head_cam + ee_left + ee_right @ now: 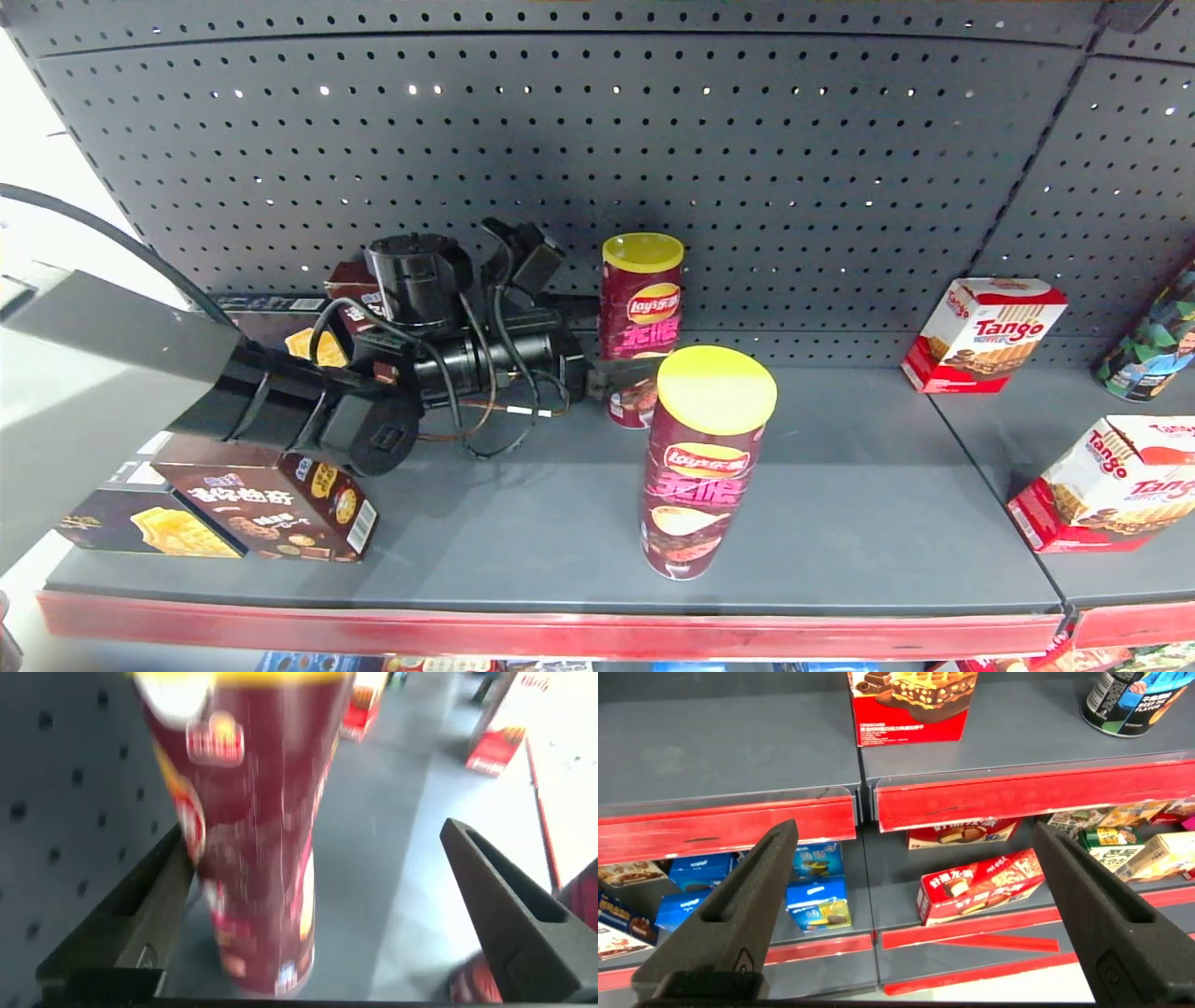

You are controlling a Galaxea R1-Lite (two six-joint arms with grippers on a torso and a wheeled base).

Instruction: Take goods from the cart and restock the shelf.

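Tall maroon cardboard chip tube with yellow plastic lid (640,299) is standing upright at the back of the grey metal shelf (840,504), against the perforated grey back panel (747,168). Probably light, stiff, smooth-sided and tippy, so gripping low on the body looks safest. Left pincer (313,833) is sitting open, straddling the tube's base. Matching second tube (705,457) is standing nearer the front edge. Right pincer (915,831) is hanging open, carrying nothing.

Even overhead light falls on the grey shelf (868,504), where the left arm (308,411) throws a soft shadow beneath itself and a darker one onto the pegboard (747,140). Pinpricks of light shine through the pegboard's holes. White glare washes the head view's left edge, and straight lines bow toward its corners.
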